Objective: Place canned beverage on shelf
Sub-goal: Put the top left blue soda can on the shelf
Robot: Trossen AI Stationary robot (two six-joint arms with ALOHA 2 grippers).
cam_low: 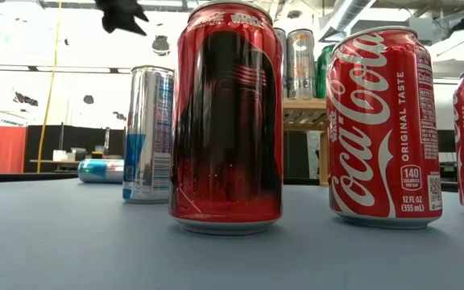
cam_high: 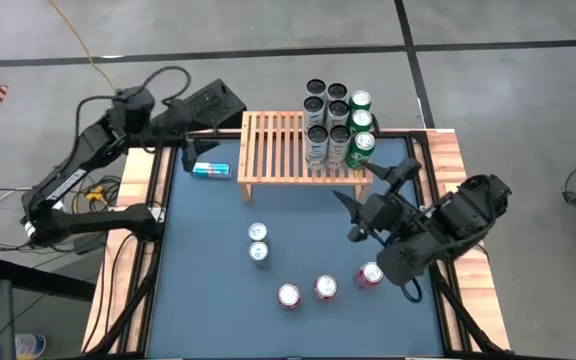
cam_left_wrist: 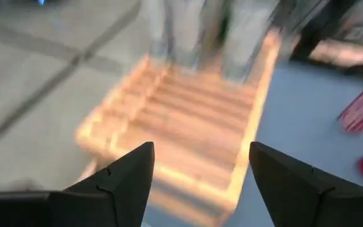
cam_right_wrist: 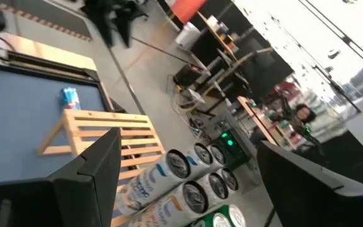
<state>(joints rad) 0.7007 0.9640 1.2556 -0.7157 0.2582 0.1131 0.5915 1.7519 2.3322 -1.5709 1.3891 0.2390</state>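
Observation:
The light-wood slatted shelf point(cam_high: 278, 150) stands at the table's far middle, with several cans point(cam_high: 333, 122) upright on its right end. A blue can point(cam_high: 211, 169) lies on its side left of the shelf. Two silver cans point(cam_high: 258, 242) and three red cans point(cam_high: 325, 288) stand on the table nearer the front. My left gripper point(cam_high: 196, 143) is open and empty in the air off the shelf's left end; its wrist view faces the shelf point(cam_left_wrist: 181, 126). My right gripper point(cam_high: 373, 187) is open and empty in the air just near of the shelf's right end, above the cans point(cam_right_wrist: 181, 183).
The low view looks past a dark red can point(cam_low: 228, 113), a Coca-Cola can point(cam_low: 385, 129) and a silver-blue can point(cam_low: 147, 133) toward the shelf point(cam_low: 304, 113). Black rails edge the blue mat point(cam_high: 208, 290). The shelf's left and middle slats are bare.

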